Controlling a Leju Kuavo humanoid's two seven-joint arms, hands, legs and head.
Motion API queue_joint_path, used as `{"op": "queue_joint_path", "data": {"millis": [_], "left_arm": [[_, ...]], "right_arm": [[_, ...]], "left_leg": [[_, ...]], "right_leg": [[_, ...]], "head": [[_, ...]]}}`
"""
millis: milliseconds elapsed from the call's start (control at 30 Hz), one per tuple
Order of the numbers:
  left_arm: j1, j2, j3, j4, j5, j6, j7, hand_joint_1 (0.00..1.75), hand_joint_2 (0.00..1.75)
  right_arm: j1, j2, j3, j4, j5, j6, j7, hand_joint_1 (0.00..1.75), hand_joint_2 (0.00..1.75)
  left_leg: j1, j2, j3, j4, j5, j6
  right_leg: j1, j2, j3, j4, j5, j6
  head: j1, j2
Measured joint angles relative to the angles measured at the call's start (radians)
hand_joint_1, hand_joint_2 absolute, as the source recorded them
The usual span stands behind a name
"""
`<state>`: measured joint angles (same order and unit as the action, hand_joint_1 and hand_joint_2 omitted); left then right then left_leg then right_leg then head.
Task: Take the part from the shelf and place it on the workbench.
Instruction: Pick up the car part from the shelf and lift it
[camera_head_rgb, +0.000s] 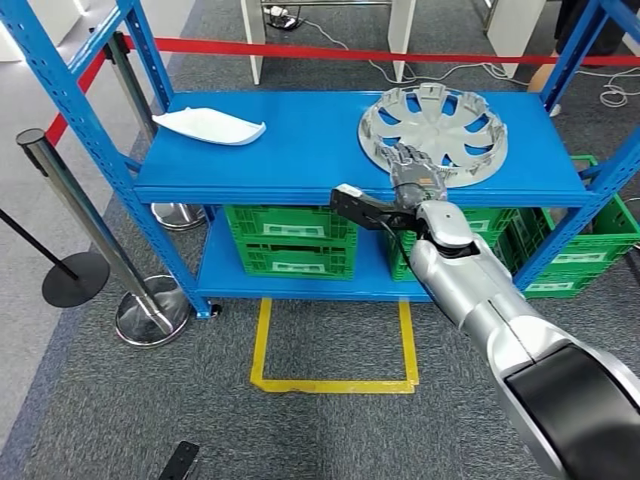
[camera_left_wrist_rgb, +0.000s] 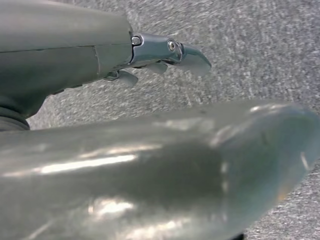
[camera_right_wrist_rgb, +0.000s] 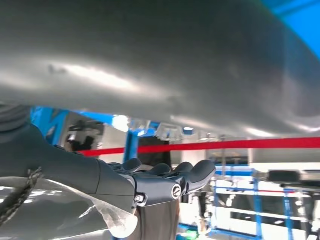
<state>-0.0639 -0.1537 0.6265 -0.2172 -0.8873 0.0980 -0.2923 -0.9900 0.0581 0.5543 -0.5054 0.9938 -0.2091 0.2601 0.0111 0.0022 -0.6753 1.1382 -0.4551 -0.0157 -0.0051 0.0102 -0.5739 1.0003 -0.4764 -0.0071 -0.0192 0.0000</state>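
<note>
Right robot hand (camera_head_rgb: 413, 172), fingers spread over the near rim of the silver hubcap (camera_head_rgb: 432, 120) on the shelf's (camera_head_rgb: 302, 150) right end, should grip the rim firmly before lifting.

A blue metal shelf (camera_head_rgb: 302, 150) stands on grey carpet. On its top board, a silver hubcap (camera_head_rgb: 432, 133) lies flat toward the right end; well apart, left of the hubcap, lies a white curved part (camera_head_rgb: 209, 125). Green crates (camera_head_rgb: 290, 240) sit on the lower board.

Silver hubcap (camera_head_rgb: 432, 133) flat on blue shelf (camera_head_rgb: 302, 150)
</note>
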Motion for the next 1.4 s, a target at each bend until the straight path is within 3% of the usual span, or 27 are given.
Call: {"op": "queue_joint_path", "data": {"millis": [67,167,233,333,367,400,433,500,567,733,800,867,900,933,1000,1067,1133,1200,1267,1367,1400], "left_arm": [[-0.002,0.0,0.0,0.0,-0.003,-0.001,0.003,0.0,0.0],[-0.006,-0.001,0.0,0.0,-0.006,-0.003,0.008,0.0,0.0],[-0.007,-0.002,0.0,0.0,-0.007,-0.002,0.008,0.0,0.0],[-0.01,-0.003,0.0,0.0,-0.01,-0.002,0.01,0.0,0.0],[-0.01,-0.004,0.0,0.0,-0.011,-0.002,0.011,0.0,0.0],[-0.01,-0.004,0.0,0.0,-0.012,-0.002,0.012,0.0,0.0],[-0.009,-0.004,0.0,0.0,-0.013,-0.002,0.013,0.0,0.0],[-0.008,-0.004,0.0,0.0,-0.015,-0.002,0.013,0.0,0.0],[-0.01,-0.004,0.001,0.0,-0.016,-0.001,0.013,0.0,0.0],[-0.012,-0.004,0.002,0.0,-0.017,0.0,0.013,0.0,0.0],[-0.012,-0.003,0.002,0.0,-0.017,0.001,0.013,0.0,0.0],[-0.012,-0.003,0.003,0.0,-0.017,0.001,0.014,0.0,0.0],[-0.011,-0.003,0.004,0.0,-0.017,0.001,0.014,0.0,0.0],[-0.01,-0.003,0.004,0.0,-0.017,0.001,0.014,0.0,0.0],[-0.009,-0.003,0.005,0.0,-0.017,0.001,0.014,0.0,0.0],[-0.01,0.0,0.005,0.0,-0.017,0.001,0.013,0.0,0.0],[-0.011,0.001,0.006,0.0,-0.017,0.001,0.014,0.0,0.0],[-0.011,0.0,0.006,0.0,-0.017,0.001,0.015,0.0,0.0],[-0.011,-0.001,0.007,0.0,-0.017,0.001,0.015,0.0,0.0],[-0.013,-0.002,0.008,0.0,-0.017,0.001,0.015,0.0,0.0],[-0.012,-0.003,0.008,0.0,-0.017,0.001,0.015,0.0,0.0]], "right_arm": [[-0.003,-0.005,-0.008,0.004,0.009,0.008,0.014,0.0,0.0],[-0.002,-0.017,-0.023,0.013,0.013,0.013,0.03,0.0,0.0],[-0.004,-0.027,-0.034,0.018,0.014,0.014,0.035,0.0,0.0],[-0.002,-0.04,-0.047,0.03,0.014,0.017,0.038,0.0,0.0],[0.003,-0.044,-0.051,0.035,0.014,0.019,0.038,0.0,0.0],[0.008,-0.046,-0.054,0.039,0.015,0.021,0.039,0.0,0.0],[0.011,-0.048,-0.058,0.043,0.016,0.022,0.04,0.0,0.0],[0.012,-0.05,-0.065,0.047,0.02,0.023,0.041,0.0,0.0],[0.009,-0.051,-0.073,0.05,0.025,0.026,0.041,0.0,0.0],[0.01,-0.053,-0.084,0.056,0.03,0.028,0.041,0.0,0.0],[0.01,-0.053,-0.087,0.057,0.03,0.029,0.041,0.0,0.0],[0.012,-0.053,-0.087,0.06,0.03,0.029,0.04,0.0,0.0],[0.014,-0.053,-0.087,0.062,0.031,0.029,0.04,0.0,0.0],[0.016,-0.053,-0.087,0.063,0.031,0.029,0.041,0.0,0.0],[0.016,-0.053,-0.087,0.065,0.033,0.029,0.041,0.0,0.0],[0.013,-0.053,-0.087,0.066,0.033,0.029,0.041,0.0,0.0],[0.013,-0.053,-0.087,0.068,0.033,0.03,0.041,0.0,0.0],[0.014,-0.053,-0.088,0.068,0.034,0.029,0.04,0.0,0.0],[0.01,-0.053,-0.091,0.068,0.035,0.03,0.04,0.0,0.0],[0.01,-0.053,-0.095,0.069,0.036,0.034,0.04,0.0,0.0],[0.013,-0.053,-0.096,0.07,0.037,0.037,0.039,0.0,0.0]], "left_leg": [[-0.003,-0.001,0.038,-0.091,0.03,0.01],[-0.004,-0.003,0.046,-0.113,0.016,0.027],[0.0,-0.003,0.054,-0.12,0.014,0.038],[0.001,-0.002,0.061,-0.122,0.007,0.051],[0.001,-0.002,0.064,-0.121,0.004,0.052],[0.001,-0.003,0.067,-0.121,0.001,0.053],[0.001,-0.004,0.073,-0.121,-0.004,0.052],[0.001,-0.005,0.089,-0.121,-0.016,0.045],[-0.002,-0.006,0.098,-0.119,-0.027,0.035],[-0.003,-0.004,0.096,-0.1,-0.049,0.011],[-0.002,-0.004,0.052,-0.004,-0.092,0.003],[-0.002,-0.004,-0.019,0.127,-0.135,0.0],[-0.002,-0.004,-0.045,0.163,-0.134,0.0],[-0.002,-0.004,-0.055,0.163,-0.113,0.003],[-0.005,-0.005,-0.027,0.058,-0.023,0.015],[-0.012,-0.004,0.017,-0.058,0.036,0.034],[-0.018,-0.004,0.035,-0.101,0.031,0.045],[-0.015,-0.005,0.045,-0.12,0.023,0.048],[-0.008,-0.004,0.059,-0.132,0.022,0.053],[-0.005,-0.004,0.07,-0.135,0.011,0.059],[-0.004,-0.004,0.076,-0.134,0.006,0.058]], "right_leg": [[0.003,0.003,0.002,0.004,-0.008,0.008],[0.003,0.002,-0.005,0.003,-0.013,0.023],[0.002,0.0,-0.022,0.034,-0.034,0.034],[0.0,-0.001,-0.129,0.221,-0.101,0.044],[-0.001,-0.002,-0.167,0.277,-0.111,0.045],[-0.002,-0.002,-0.188,0.296,-0.1,0.046],[-0.004,-0.002,-0.188,0.274,-0.07,0.046],[-0.005,-0.006,-0.141,0.147,0.015,0.042],[-0.003,-0.01,-0.086,0.042,0.051,0.037],[-0.003,-0.009,-0.058,0.013,0.034,0.012],[-0.005,-0.009,-0.046,0.011,0.027,0.001],[-0.003,-0.008,-0.036,0.011,0.019,-0.005],[-0.001,-0.007,-0.03,0.011,0.014,-0.007],[0.001,-0.006,-0.023,0.011,0.009,-0.007],[0.004,-0.004,-0.007,0.011,-0.002,-0.007],[0.008,-0.002,0.002,0.011,-0.012,-0.002],[0.008,-0.001,0.0,0.01,-0.016,0.006],[0.007,-0.001,-0.002,0.008,-0.02,0.017],[0.006,-0.002,-0.022,0.045,-0.043,0.027],[-0.001,-0.003,-0.127,0.225,-0.107,0.04],[-0.003,-0.004,-0.16,0.27,-0.111,0.044]], "head": [[0.0,0.0],[0.0,0.0],[0.002,0.0],[0.006,0.0],[0.006,0.0],[0.006,0.0],[0.006,0.0],[0.006,0.0],[0.005,0.0],[0.003,0.0],[0.0,0.0],[-0.001,0.0],[-0.001,0.0],[-0.001,0.0],[-0.001,0.0],[0.002,0.0],[0.004,0.0],[0.003,0.0],[0.007,0.0],[0.01,0.0],[0.01,0.0]]}}
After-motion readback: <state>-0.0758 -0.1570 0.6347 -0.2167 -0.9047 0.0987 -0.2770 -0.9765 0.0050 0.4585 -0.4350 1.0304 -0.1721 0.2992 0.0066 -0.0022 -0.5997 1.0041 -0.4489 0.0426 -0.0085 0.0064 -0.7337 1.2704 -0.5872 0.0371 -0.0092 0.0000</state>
